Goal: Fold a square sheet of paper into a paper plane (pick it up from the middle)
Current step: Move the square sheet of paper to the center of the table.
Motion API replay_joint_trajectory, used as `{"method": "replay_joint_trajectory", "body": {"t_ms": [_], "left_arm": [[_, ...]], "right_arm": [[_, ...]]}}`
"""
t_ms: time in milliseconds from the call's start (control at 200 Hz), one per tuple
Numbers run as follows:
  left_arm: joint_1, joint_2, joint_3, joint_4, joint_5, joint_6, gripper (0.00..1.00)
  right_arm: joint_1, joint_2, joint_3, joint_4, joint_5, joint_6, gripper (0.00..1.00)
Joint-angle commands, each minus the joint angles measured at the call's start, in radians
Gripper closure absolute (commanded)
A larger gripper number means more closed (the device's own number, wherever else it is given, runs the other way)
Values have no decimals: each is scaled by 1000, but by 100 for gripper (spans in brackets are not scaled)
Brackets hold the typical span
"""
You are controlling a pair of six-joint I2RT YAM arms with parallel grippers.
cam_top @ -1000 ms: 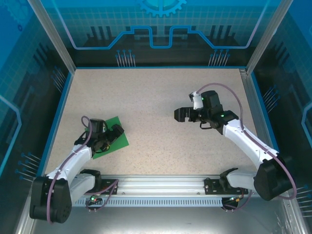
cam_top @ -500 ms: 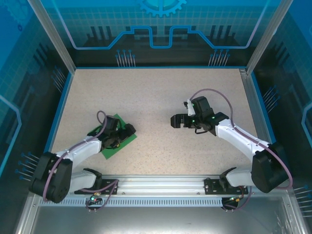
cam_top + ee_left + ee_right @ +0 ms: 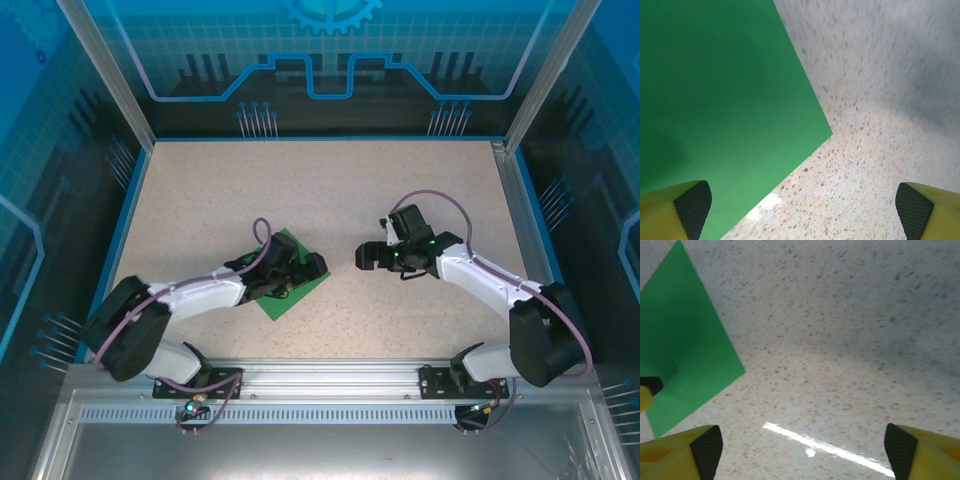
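Observation:
The square sheet of paper [image 3: 283, 303] is bright green and lies flat on the speckled table, left of centre. My left gripper [image 3: 305, 268] sits low over its right half, open. In the left wrist view the sheet [image 3: 715, 100] covers the upper left, and one fingertip [image 3: 692, 205] hangs above the paper while the other is over bare table. My right gripper [image 3: 365, 257] stands open just right of the sheet, facing it. In the right wrist view the sheet [image 3: 682, 345] is at the left, beyond the open gripper [image 3: 802, 445]. The paper plane is out of view.
The speckled table [image 3: 330, 190] is ringed by a blue rim and aluminium posts, with transparent blue walls behind. A metal rail [image 3: 330, 378] carrying both arm bases runs along the near edge. Bare tabletop lies between the two grippers [image 3: 830, 365].
My left arm has swept right toward the table's centre, and the green sheet has slid along with it. My right gripper has drifted down, closer to the sheet.

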Motion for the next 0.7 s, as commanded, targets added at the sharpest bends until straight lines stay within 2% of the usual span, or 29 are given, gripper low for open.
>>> {"method": "replay_joint_trajectory", "body": {"t_ms": [0, 65, 90, 300, 530, 690], "left_arm": [[26, -175, -41, -195, -171, -2, 1], [66, -273, -88, -246, -193, -8, 1], [83, -313, -108, -255, -195, -1, 1], [183, -586, -224, -347, -217, 29, 1], [201, -801, -330, -383, -233, 26, 1], [204, -903, -374, -372, -235, 43, 1]], "right_arm": [[26, 84, 76, 82, -167, 25, 18], [62, 164, 138, 95, -201, 30, 22], [78, 198, 173, 86, -204, 29, 26], [222, 464, 470, -1, -166, 27, 42], [312, 717, 753, -102, -195, 2, 46], [328, 848, 892, -163, -199, 4, 46]]}}
